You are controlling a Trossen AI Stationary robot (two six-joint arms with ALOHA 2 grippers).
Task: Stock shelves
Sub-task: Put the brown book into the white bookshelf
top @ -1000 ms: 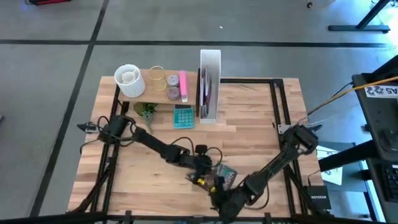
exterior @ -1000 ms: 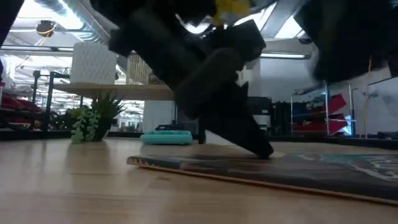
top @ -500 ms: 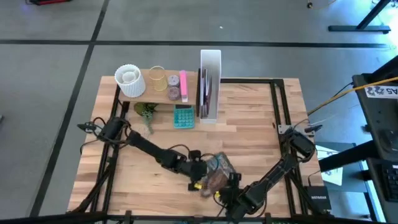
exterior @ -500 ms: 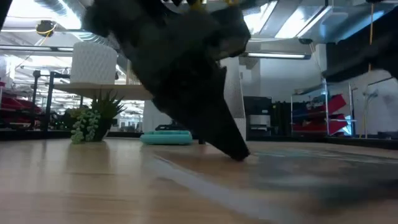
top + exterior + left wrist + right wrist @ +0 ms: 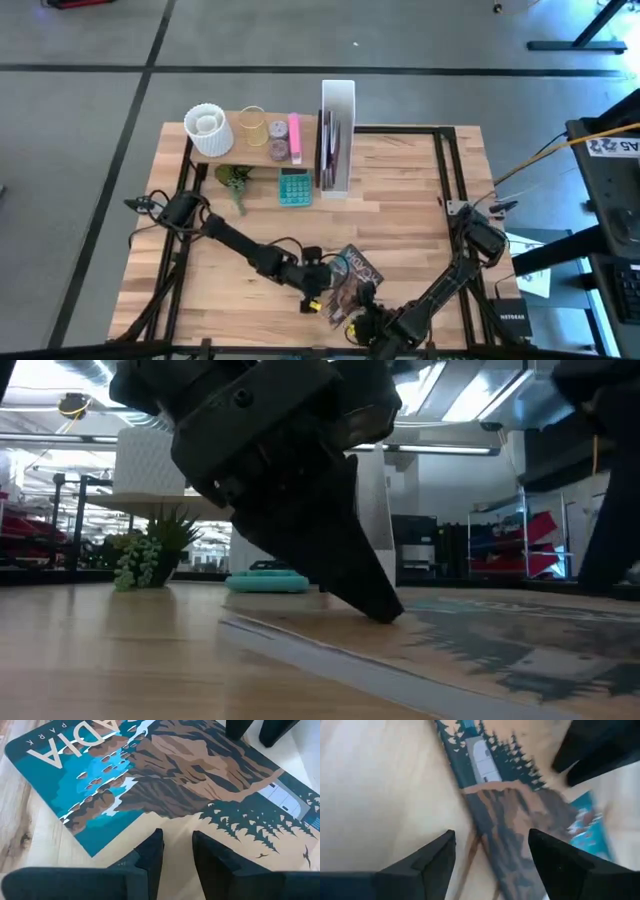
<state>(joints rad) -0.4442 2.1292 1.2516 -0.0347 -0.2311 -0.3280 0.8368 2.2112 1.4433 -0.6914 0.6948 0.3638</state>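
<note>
Flat illustrated booklet (image 5: 350, 278), national-park cover art, lies on the tabletop (image 5: 400, 200) near the front edge, well apart from the shelves.

Left gripper (image 5: 176, 851) sits low over the booklet's cover; fingers (image 5: 150, 855) narrow, nearly together, tips on or just above the printed page. In the low view a dark fingertip (image 5: 375, 600) meets the booklet's surface.

Right gripper (image 5: 490, 855) hangs at the booklet's near edge, fingers spread wide, nothing between them; the booklet's edge runs below the gap.

Shelf (image 5: 255, 150) stands at the back left, carrying a white ribbed pot (image 5: 207, 128), a clear yellow cup (image 5: 251, 124) and a pink item (image 5: 294, 130). White file box (image 5: 337, 135) stands upright just beside the shelf. Small green plant (image 5: 235, 182) and teal calculator (image 5: 295, 187) sit in front of the shelf.
</note>
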